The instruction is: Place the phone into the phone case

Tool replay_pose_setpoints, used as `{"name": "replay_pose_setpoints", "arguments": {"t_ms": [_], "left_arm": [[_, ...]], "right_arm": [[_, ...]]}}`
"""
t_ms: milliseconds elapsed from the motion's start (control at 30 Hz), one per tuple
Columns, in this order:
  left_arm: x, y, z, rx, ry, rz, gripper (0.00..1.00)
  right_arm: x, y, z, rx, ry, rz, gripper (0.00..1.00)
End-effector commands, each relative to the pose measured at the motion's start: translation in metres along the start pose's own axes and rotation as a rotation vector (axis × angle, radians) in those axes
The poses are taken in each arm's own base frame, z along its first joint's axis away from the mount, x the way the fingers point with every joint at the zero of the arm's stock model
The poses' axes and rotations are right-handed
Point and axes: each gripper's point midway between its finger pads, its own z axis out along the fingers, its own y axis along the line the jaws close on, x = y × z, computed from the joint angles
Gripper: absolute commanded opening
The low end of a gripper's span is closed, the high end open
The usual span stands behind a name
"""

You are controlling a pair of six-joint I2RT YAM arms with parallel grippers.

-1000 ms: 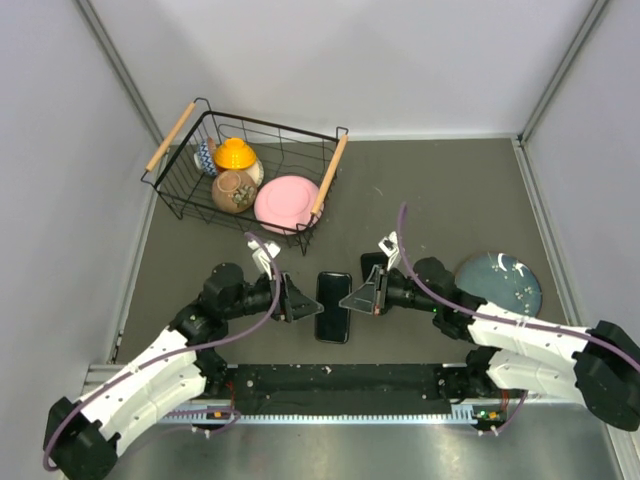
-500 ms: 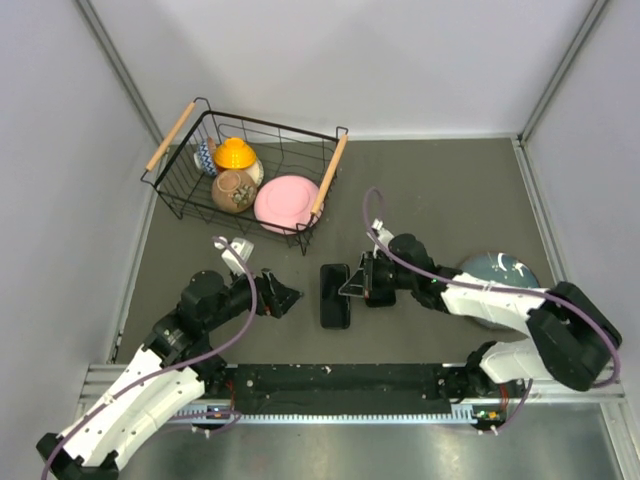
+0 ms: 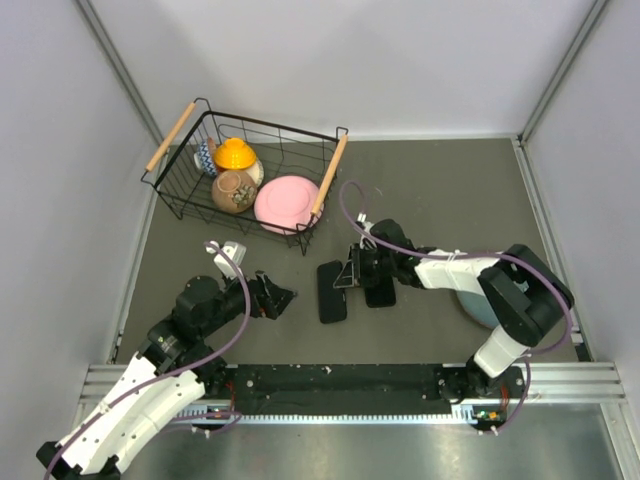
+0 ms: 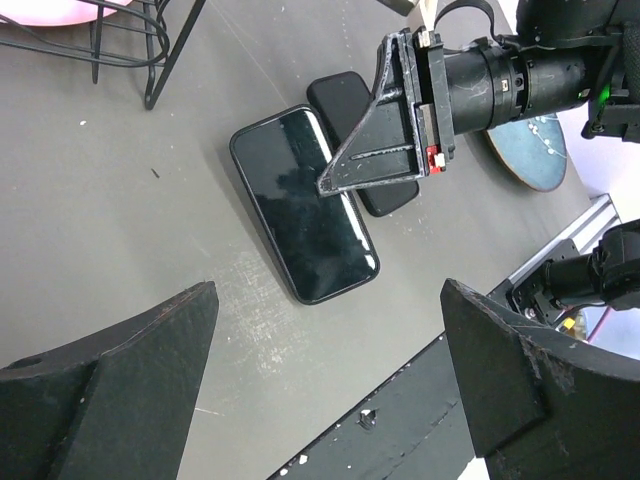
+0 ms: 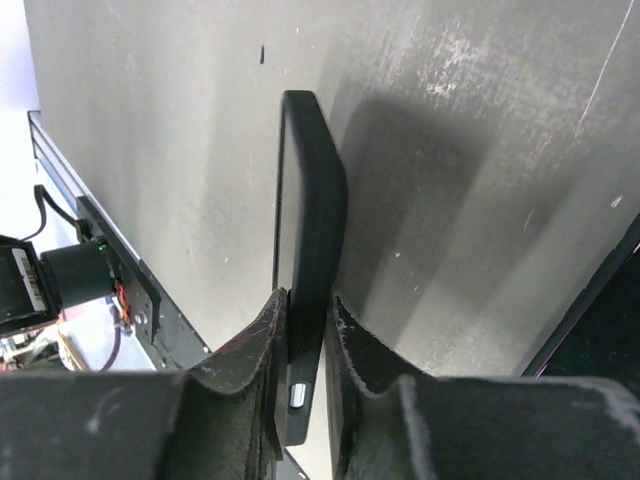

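The black phone (image 3: 331,292) is held screen up just above the grey table, left of the black phone case (image 3: 380,290). My right gripper (image 3: 350,277) is shut on the phone's right long edge. In the right wrist view the fingertips (image 5: 275,320) pinch the thin phone (image 5: 312,200) edge-on, with its side button showing. The left wrist view shows the phone (image 4: 305,215), the case (image 4: 345,100) partly under the right gripper (image 4: 375,150). My left gripper (image 3: 277,300) is open and empty, left of the phone and apart from it.
A wire basket (image 3: 270,125) with wooden handles stands at the back left, holding a pink bowl (image 3: 287,203) and small pots. A blue-grey plate (image 3: 472,303) lies right of the case, mostly under my right arm. The table's front rail (image 4: 470,330) is near.
My right gripper has come down, still shut on the phone's edge; the phone shifted slightly away and turned. My left gripper has pulled back to the left, away from the phone.
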Motion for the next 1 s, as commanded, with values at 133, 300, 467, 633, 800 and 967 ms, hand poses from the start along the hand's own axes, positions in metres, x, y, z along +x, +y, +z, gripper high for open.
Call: {"name": "replay_pose_setpoints", "arguments": {"t_ms": [133, 300, 467, 633, 800, 967], "left_arm": [[-0.024, -0.006, -0.008, -0.013, -0.078, 0.007, 0.99], [-0.026, -0.006, -0.010, -0.018, -0.084, 0.001, 0.99], [-0.027, -0.005, -0.010, -0.020, -0.089, -0.001, 0.99], [-0.027, -0.007, -0.010, -0.008, -0.091, -0.004, 0.99], [-0.030, -0.008, -0.011, -0.008, -0.102, -0.002, 0.99], [-0.039, -0.013, -0.015, -0.003, -0.124, 0.009, 0.99]], "right_arm": [[-0.031, -0.022, 0.002, 0.135, -0.080, -0.074, 0.24], [-0.039, -0.020, 0.001, 0.148, -0.088, -0.082, 0.32], [-0.047, -0.015, -0.013, 0.175, -0.109, -0.105, 0.42], [-0.043, -0.005, -0.029, 0.146, -0.121, -0.123, 0.43], [-0.036, 0.023, -0.058, 0.038, -0.181, -0.138, 0.34], [-0.035, 0.047, -0.111, 0.000, -0.292, -0.208, 0.52]]}}
